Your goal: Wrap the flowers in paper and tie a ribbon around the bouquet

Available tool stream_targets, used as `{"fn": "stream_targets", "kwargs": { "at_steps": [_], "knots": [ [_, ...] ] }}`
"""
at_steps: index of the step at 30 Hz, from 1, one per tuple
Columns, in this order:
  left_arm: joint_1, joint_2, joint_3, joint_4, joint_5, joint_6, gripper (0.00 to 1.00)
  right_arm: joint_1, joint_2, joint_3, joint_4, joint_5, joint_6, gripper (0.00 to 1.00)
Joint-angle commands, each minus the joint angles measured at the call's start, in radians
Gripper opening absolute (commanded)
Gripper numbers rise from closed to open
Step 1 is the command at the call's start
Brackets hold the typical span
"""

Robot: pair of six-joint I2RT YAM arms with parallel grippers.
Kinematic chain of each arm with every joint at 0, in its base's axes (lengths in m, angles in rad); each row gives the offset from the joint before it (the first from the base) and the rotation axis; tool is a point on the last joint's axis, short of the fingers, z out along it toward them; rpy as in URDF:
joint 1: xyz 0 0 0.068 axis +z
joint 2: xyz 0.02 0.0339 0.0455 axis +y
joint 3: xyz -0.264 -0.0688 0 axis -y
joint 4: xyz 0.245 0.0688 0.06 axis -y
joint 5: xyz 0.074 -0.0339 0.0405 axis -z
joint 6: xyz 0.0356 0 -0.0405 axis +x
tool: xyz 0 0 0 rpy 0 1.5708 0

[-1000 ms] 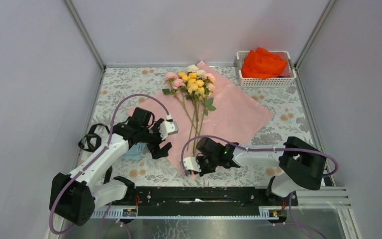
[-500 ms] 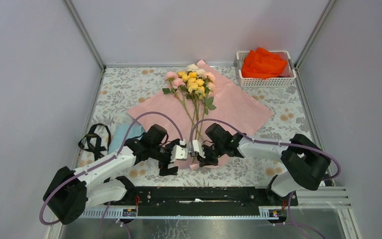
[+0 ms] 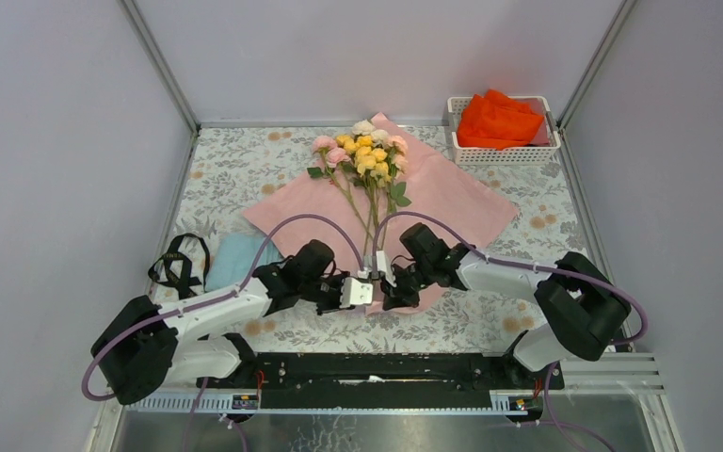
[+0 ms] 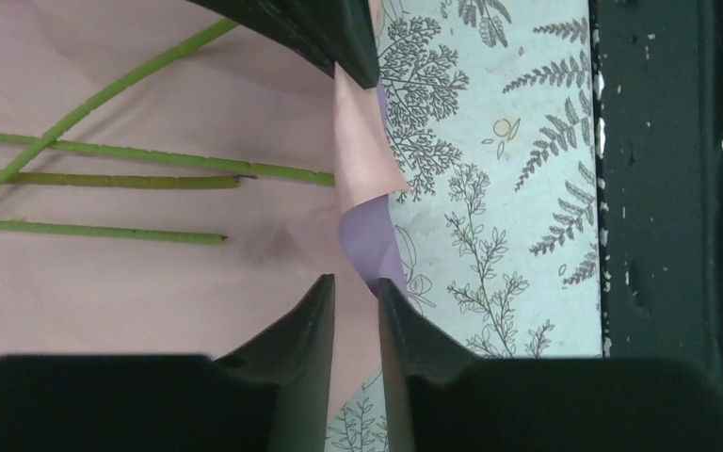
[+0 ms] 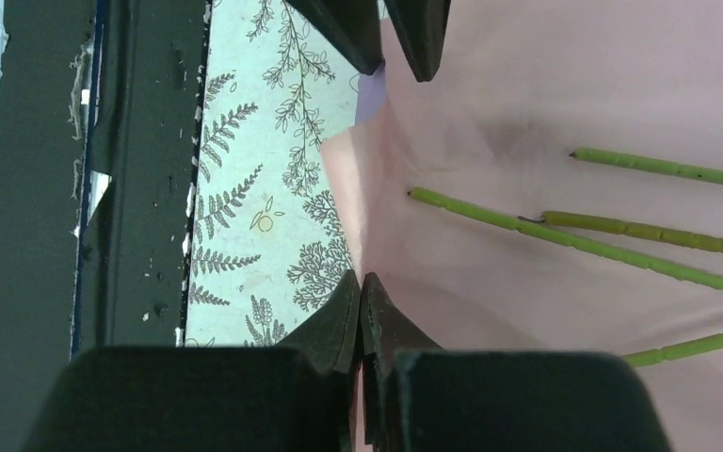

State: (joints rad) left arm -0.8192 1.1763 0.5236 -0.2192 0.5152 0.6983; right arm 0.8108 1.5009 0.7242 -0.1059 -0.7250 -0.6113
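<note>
Thin matt paper [image 3: 452, 202], plastic basket [image 3: 504, 155]

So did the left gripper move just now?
Yes. The left gripper went right, away from the blue cloth, to the near corner of the paper.

Left hand [image 4: 356, 282] low, fingers [image 4: 309, 325] narrowly parted, right hand [image 5: 360, 281] facing it, pinched shut

Bright, even light from overhead, soft shadows beneath the white arms [image 3: 216, 306] on the fern-printed pale surface [image 3: 245, 169], top view sharp, wrist views crisp on the pale pink paper sheet [image 4: 104, 282], nearest black fingers [image 4: 292, 377] slightly blurred
</note>
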Motion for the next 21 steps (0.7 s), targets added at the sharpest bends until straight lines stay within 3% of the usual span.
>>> {"fn": "stream_targets", "kwargs": {
  "at_steps": [1, 4, 12, 15, 18, 20, 21],
  "knots": [
    [-0.029, 0.052, 0.047, 0.027, -0.006, -0.031, 0.19, 0.006, -0.05, 0.04, 0.075, -0.062, 0.033, 0.04],
    [-0.028, 0.045, 0.062, -0.004, 0.031, -0.046, 0.0, -0.017, -0.08, 0.029, 0.094, -0.086, 0.066, 0.08],
    [0.022, 0.013, 0.078, -0.019, 0.143, -0.089, 0.0, -0.048, -0.09, 0.009, 0.144, -0.097, 0.096, 0.07],
    [0.119, 0.008, 0.097, -0.036, 0.196, -0.067, 0.24, -0.054, -0.086, 0.007, 0.139, -0.091, 0.094, 0.05],
    [0.211, 0.011, 0.129, -0.124, 0.282, 0.051, 0.6, -0.074, -0.074, 0.009, 0.135, -0.084, 0.09, 0.04],
    [0.216, 0.011, 0.117, -0.136, 0.313, 0.091, 0.79, -0.088, -0.062, 0.014, 0.128, -0.088, 0.086, 0.03],
    [0.209, 0.01, 0.103, -0.129, 0.329, 0.099, 0.83, -0.093, -0.055, 0.015, 0.128, -0.09, 0.085, 0.03]
  ]
}}
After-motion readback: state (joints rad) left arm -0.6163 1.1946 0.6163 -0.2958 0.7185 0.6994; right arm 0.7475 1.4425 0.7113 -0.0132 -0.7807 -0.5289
